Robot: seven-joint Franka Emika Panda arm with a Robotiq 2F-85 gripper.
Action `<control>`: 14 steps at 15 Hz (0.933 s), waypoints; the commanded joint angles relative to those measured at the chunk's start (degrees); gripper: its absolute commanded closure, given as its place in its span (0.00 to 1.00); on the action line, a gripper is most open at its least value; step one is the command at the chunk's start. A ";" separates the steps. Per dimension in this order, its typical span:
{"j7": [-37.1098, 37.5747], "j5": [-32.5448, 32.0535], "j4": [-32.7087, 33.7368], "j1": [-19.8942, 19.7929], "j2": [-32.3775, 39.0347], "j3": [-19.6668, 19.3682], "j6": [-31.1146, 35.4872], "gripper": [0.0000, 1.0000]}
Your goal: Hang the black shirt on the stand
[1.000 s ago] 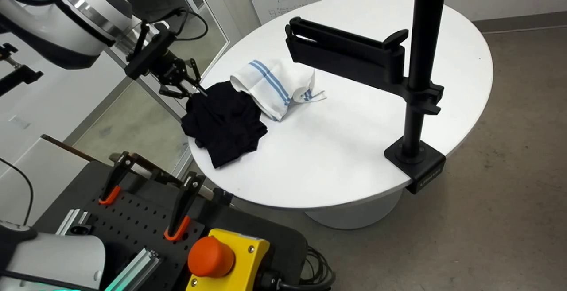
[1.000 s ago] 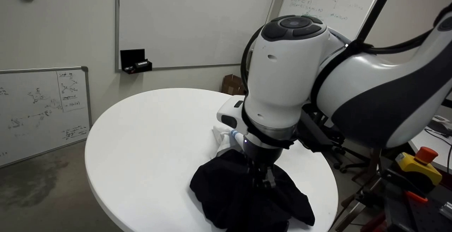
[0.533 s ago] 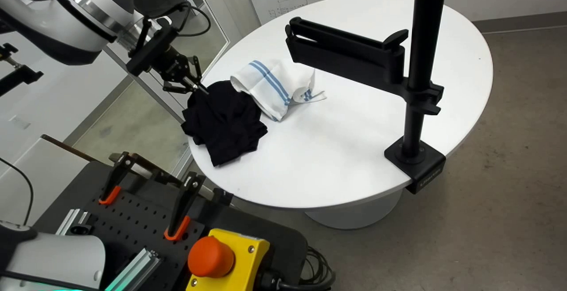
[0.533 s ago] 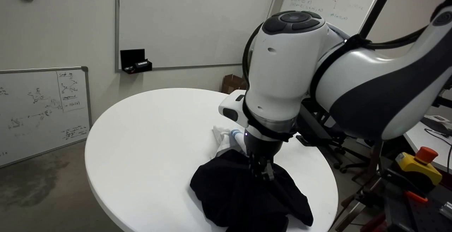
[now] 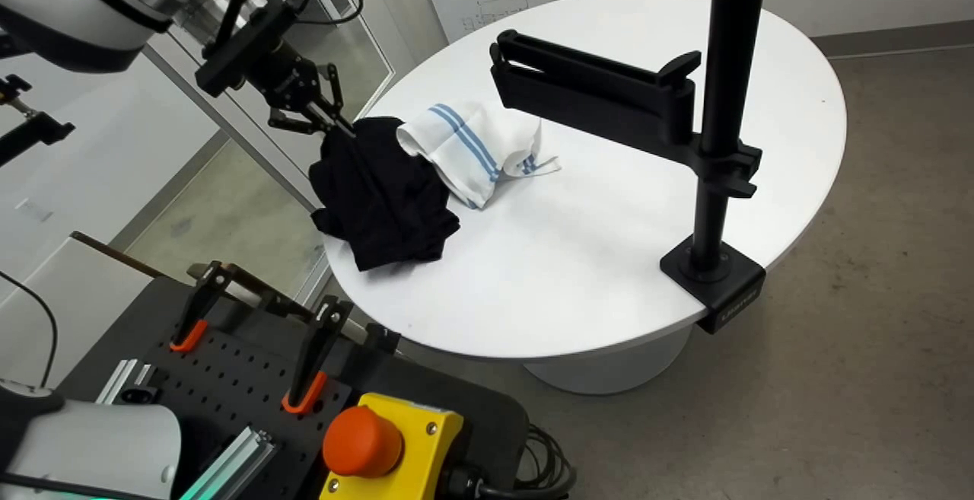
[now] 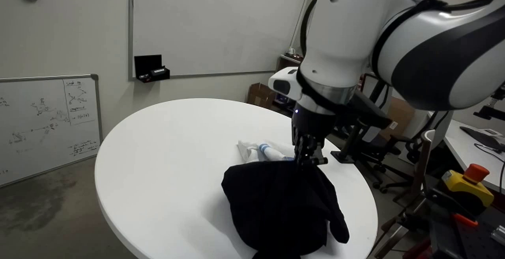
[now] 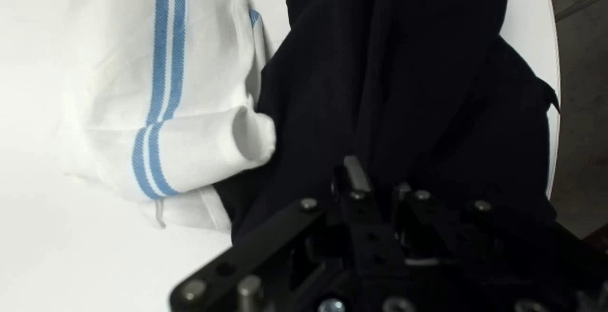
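The black shirt (image 5: 384, 199) is a crumpled heap near the table's edge, its upper part pulled up into a peak. It also shows in an exterior view (image 6: 276, 207) and in the wrist view (image 7: 327, 84). My gripper (image 5: 344, 128) is shut on the shirt's top; its fingertips show in the wrist view (image 7: 377, 179), with dark cloth between and around them. The lower part of the shirt still rests on the table. The stand (image 5: 727, 66) is a black pole clamped to the table's far side from the shirt, with a folded black arm (image 5: 593, 93) sticking out sideways.
A white towel with blue stripes (image 5: 456, 146) lies against the shirt on the round white table (image 5: 533, 287). A yellow box with a red button (image 5: 392, 447) and black-and-orange clamps (image 5: 308, 355) are on the dark robot bench.
My gripper has closed further on the shirt and risen, pulling its top up off the table. The arm has lifted and tilted; the towel and stand have not moved.
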 commanded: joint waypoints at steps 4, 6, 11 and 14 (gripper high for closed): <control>-12.68 9.13 -12.91 -4.43 -20.41 2.22 0.19 0.97; -17.25 12.90 -15.63 -4.63 -25.69 2.13 0.08 0.97; -29.26 25.19 -21.78 -2.65 -40.60 -1.00 -1.70 0.97; -34.17 30.02 -23.52 -0.71 -48.58 -4.80 -5.06 0.97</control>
